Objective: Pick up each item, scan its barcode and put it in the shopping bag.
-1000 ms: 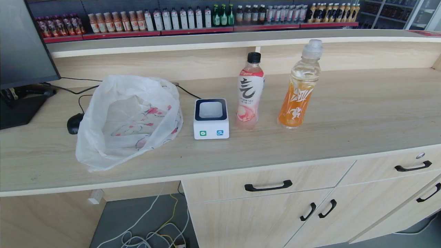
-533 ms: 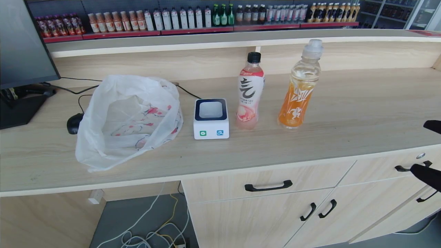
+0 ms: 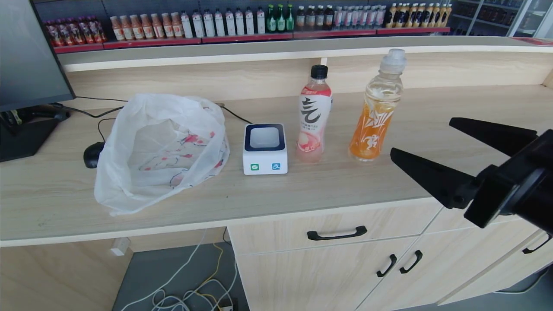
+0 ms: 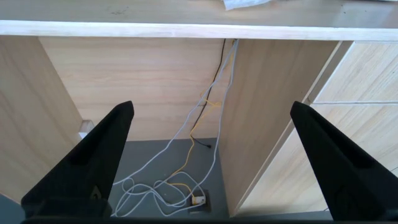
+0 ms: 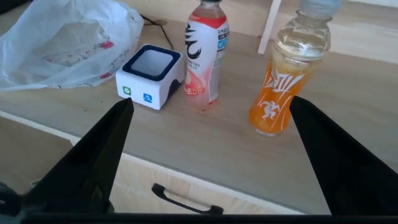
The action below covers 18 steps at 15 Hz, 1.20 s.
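My right gripper (image 3: 421, 136), spread wide and holding nothing, hangs at the near right edge of the desk (image 3: 453, 99), with the upright orange bottle (image 3: 375, 121) just left and slightly farther back, while my left gripper (image 4: 211, 109), equally wide and empty, sits out in front of the desk, higher than its top.

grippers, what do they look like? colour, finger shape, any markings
The right gripper and the left gripper are both matte black. Each has two long, flat, wedge-shaped fingers that taper to blunt tips, with plain, unmarked surfaces. The right one's fingers join a chunky black body with a rounded housing.
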Tool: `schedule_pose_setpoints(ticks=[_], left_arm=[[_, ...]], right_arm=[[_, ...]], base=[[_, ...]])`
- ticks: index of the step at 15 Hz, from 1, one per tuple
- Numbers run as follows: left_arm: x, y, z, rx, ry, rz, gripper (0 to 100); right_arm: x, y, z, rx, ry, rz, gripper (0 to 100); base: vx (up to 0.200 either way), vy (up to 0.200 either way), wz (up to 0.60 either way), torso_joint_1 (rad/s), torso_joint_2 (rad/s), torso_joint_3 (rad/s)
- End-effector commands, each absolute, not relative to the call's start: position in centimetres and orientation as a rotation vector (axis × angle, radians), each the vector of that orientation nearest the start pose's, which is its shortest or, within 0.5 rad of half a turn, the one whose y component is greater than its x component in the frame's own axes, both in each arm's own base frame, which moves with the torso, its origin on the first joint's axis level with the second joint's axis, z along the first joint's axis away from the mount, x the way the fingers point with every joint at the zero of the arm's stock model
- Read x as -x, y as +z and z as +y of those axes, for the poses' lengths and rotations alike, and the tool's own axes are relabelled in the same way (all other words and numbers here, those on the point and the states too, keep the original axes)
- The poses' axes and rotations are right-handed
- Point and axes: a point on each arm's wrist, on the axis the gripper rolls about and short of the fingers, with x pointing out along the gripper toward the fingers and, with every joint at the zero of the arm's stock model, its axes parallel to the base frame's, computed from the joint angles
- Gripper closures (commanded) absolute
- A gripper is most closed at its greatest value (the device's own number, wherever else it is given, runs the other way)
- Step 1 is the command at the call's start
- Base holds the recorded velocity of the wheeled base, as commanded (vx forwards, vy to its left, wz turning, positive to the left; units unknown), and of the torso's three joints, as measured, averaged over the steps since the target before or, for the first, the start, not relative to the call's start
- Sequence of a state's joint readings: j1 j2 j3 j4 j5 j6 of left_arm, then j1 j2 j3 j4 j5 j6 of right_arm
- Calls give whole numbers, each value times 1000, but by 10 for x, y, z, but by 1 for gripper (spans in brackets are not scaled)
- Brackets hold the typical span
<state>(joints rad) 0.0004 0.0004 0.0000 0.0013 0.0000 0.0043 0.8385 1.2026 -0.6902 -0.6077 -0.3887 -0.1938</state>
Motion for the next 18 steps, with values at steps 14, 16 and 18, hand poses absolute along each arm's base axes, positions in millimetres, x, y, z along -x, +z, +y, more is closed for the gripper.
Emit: schedule_pose_setpoints(ticks=[14,16,18], left_arm=[[23,75,0,-5,2,0,0],[23,75,0,-5,0,0,0],[23,75,0,-5,2,0,0]], right_arm=[[-191,237,201,38,226,-180,0],[-199,234,198,48,244,-185,0],[-207,234,197,55,274,-191,0]], base=[[0,0,0,0,0,0],[0,0,0,0,0,0],[0,0,0,0,0,0]])
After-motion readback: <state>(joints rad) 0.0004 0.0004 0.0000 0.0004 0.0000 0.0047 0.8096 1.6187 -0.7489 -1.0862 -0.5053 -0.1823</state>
